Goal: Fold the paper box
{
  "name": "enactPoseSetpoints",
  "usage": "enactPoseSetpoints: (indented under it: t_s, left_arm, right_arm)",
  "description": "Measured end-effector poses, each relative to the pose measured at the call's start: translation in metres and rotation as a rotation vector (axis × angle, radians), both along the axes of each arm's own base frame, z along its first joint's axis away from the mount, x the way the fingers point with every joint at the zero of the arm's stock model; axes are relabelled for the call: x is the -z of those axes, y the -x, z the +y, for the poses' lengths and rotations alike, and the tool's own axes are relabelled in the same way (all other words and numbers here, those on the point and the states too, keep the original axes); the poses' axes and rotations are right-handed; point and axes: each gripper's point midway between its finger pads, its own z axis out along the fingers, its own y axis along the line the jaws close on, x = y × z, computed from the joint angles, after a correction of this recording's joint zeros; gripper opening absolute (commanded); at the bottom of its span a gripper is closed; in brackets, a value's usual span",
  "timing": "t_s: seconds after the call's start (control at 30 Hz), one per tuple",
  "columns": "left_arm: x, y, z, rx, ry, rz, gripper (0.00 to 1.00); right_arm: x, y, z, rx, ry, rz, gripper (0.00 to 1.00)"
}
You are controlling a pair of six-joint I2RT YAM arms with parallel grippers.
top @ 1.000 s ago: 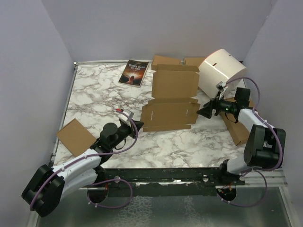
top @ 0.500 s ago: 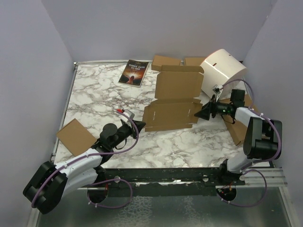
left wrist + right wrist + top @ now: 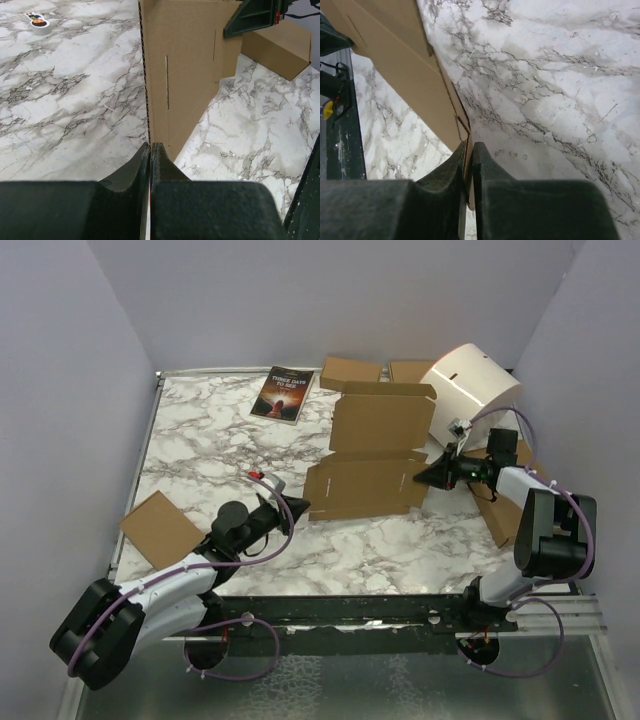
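The paper box is a brown die-cut cardboard sheet held up over the middle of the table, with its far panel toward the back wall. My right gripper is shut on its right edge. In the right wrist view the cardboard runs in between the closed fingers of the right gripper. My left gripper is shut, with its tips at the sheet's near left corner. In the left wrist view the sheet's edge starts right at the tips of the left gripper, and nothing shows between the pressed jaws.
A book lies at the back. Small brown boxes and a white drum-shaped object stand behind the sheet. A brown box lies under the right arm, a flat brown piece at the left edge.
The right gripper moved left onto the sheet's right edge and closed on it. The sheet shifted slightly right. The left gripper moved slightly right with the near left corner, staying shut.
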Motion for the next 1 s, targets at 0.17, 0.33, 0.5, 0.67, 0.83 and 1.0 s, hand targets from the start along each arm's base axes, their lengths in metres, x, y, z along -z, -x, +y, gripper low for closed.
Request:
enactPoseSetpoints:
  t_s: [0.17, 0.33, 0.5, 0.67, 0.83, 1.0]
  left_arm:
    - [0.002, 0.001, 0.001, -0.013, 0.003, 0.028, 0.47]
    - [-0.012, -0.008, 0.008, -0.096, 0.013, 0.101, 0.97]
    - [-0.069, -0.021, 0.016, -0.14, 0.034, 0.092, 0.99]
    - [-0.136, -0.05, 0.049, -0.159, 0.084, 0.034, 0.99]
    - [-0.171, -0.083, 0.065, -0.083, 0.159, 0.025, 0.99]
    - [-0.183, -0.112, 0.041, 0.105, 0.195, 0.065, 0.91]
  right_arm:
    - [-0.008, 0.002, 0.001, -0.011, 0.017, -0.042, 0.01]
    - [-0.026, -0.001, -0.001, -0.027, 0.056, -0.122, 0.01]
    - [-0.036, 0.002, -0.002, -0.041, 0.089, -0.182, 0.01]
    - [-0.038, 0.007, -0.002, -0.057, 0.105, -0.205, 0.01]
    - [-0.041, 0.011, -0.002, -0.077, 0.118, -0.229, 0.01]
    - [-0.047, 0.016, -0.001, -0.097, 0.123, -0.265, 0.01]
